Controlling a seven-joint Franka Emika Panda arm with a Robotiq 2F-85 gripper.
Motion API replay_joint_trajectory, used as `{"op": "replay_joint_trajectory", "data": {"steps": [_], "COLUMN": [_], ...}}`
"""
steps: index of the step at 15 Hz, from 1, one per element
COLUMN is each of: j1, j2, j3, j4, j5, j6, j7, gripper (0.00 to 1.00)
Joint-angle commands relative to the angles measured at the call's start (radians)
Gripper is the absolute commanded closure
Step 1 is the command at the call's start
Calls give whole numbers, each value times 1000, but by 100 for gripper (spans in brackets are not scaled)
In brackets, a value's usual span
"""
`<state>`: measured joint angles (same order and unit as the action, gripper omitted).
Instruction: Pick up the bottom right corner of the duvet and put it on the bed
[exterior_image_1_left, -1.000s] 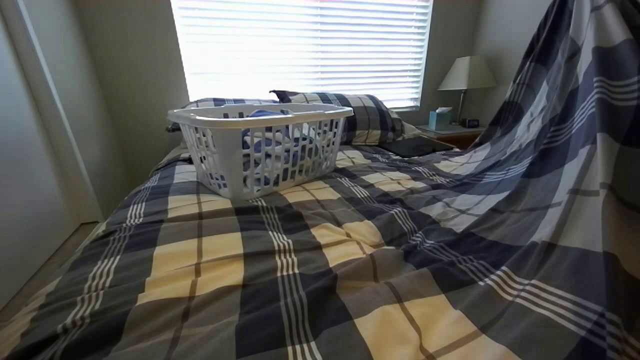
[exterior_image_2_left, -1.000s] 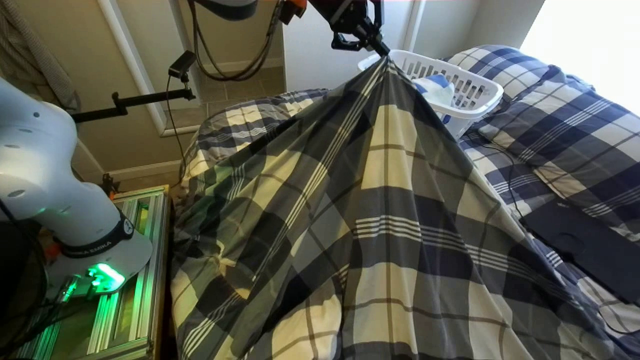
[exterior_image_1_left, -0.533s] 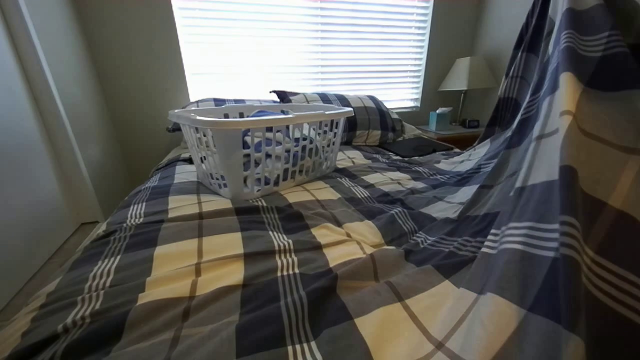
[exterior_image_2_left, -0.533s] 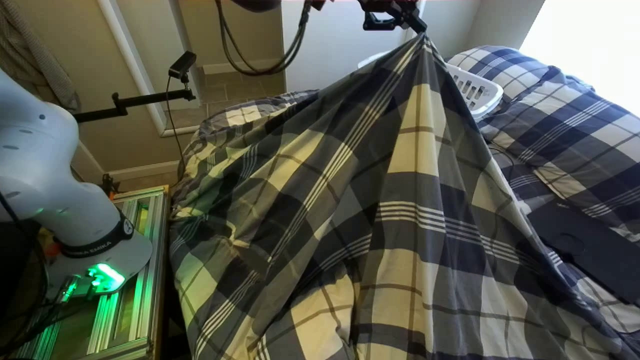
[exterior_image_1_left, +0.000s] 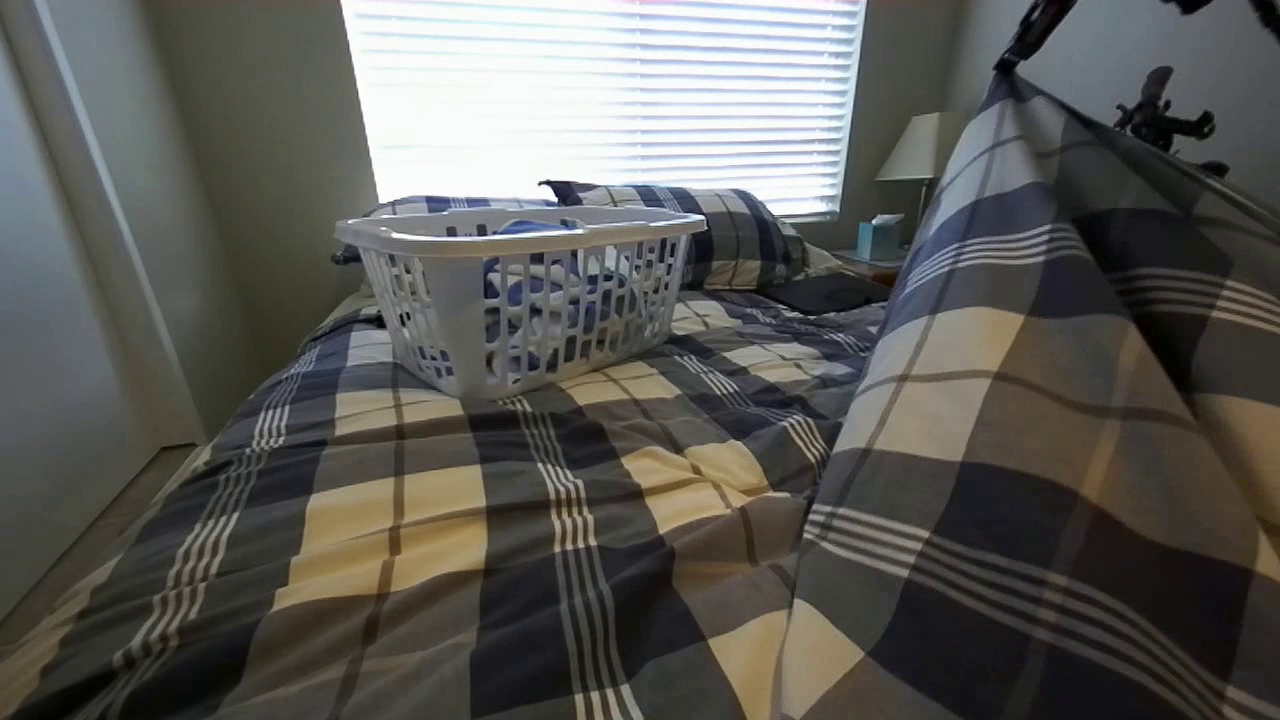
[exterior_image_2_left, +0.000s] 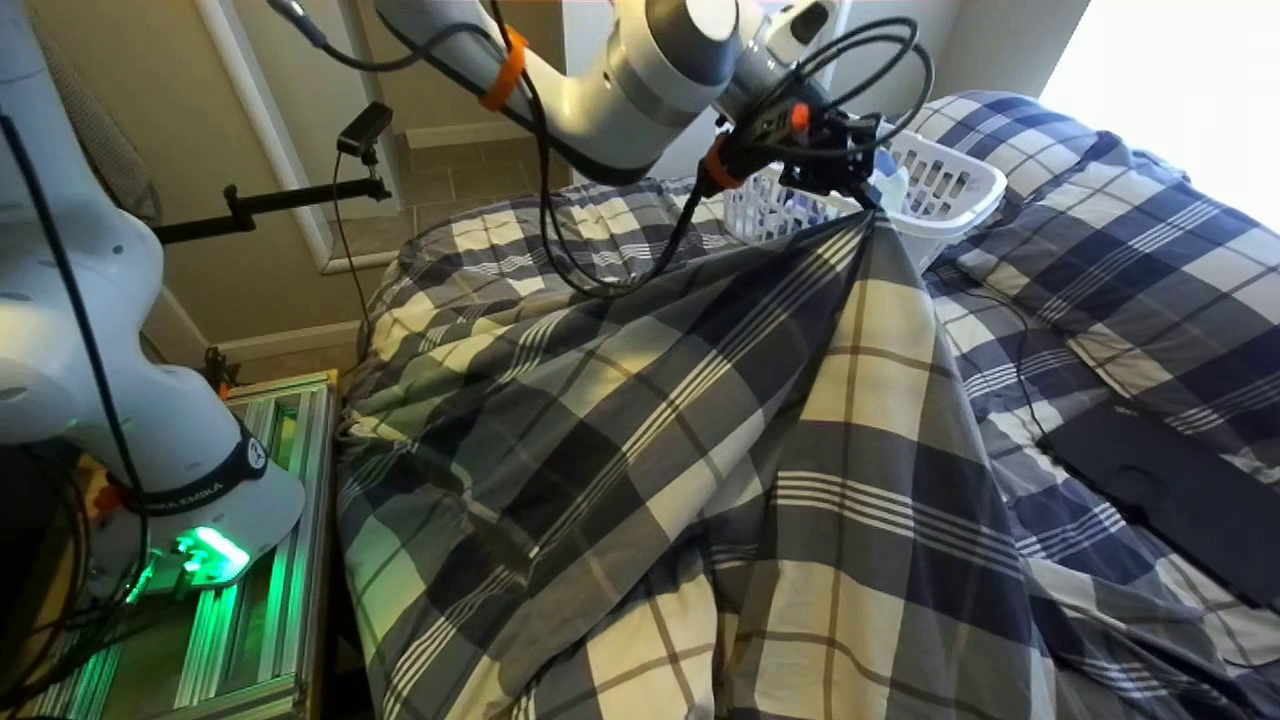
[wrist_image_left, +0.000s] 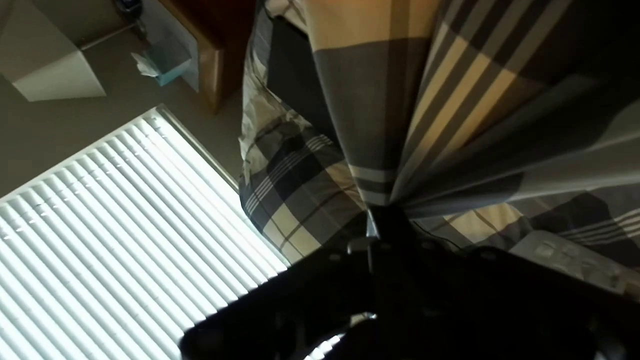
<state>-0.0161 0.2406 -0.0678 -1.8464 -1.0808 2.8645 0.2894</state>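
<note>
The duvet (exterior_image_2_left: 690, 420) is a large plaid quilt in navy, grey and cream. Its corner (exterior_image_2_left: 862, 240) is pulled up to a point in my gripper (exterior_image_2_left: 872, 205), with the cloth hanging below like a tent. In an exterior view the gripper (exterior_image_1_left: 1005, 65) is at the upper right, above the bed (exterior_image_1_left: 400, 540), with the raised corner (exterior_image_1_left: 1010, 110) beneath it. In the wrist view the fingers (wrist_image_left: 386, 207) are shut on the gathered corner (wrist_image_left: 377, 182); their exact contact is dark. Folds of the duvet hide part of the bed.
A white laundry basket (exterior_image_1_left: 530, 300) with cloth inside stands on the bed, close behind the gripper (exterior_image_2_left: 945, 190). A black flat thing (exterior_image_2_left: 1160, 490) with a cable lies near the plaid pillows (exterior_image_2_left: 1150, 270). A lamp (exterior_image_1_left: 915, 150) and tissue box (exterior_image_1_left: 880, 240) stand beyond.
The gripper has moved toward the basket side and then come down, the duvet corner still held. The hanging cloth has swung left in an exterior view and now covers more of the bed.
</note>
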Motion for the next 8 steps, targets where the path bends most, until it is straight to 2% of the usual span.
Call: {"op": "replay_joint_trajectory", "data": {"steps": [1,4,7,8], "j1": [-13,-43,-103,-83], "j2": [161,245,289,294], "j3": [-26,-5,75,66], "j4": [71,48,-5,-41], "j5": [-16,44,130,243], "j6": [185,236,164,136], "j7": [145,104,-2,-90], "gripper": [100,100,100,79]}}
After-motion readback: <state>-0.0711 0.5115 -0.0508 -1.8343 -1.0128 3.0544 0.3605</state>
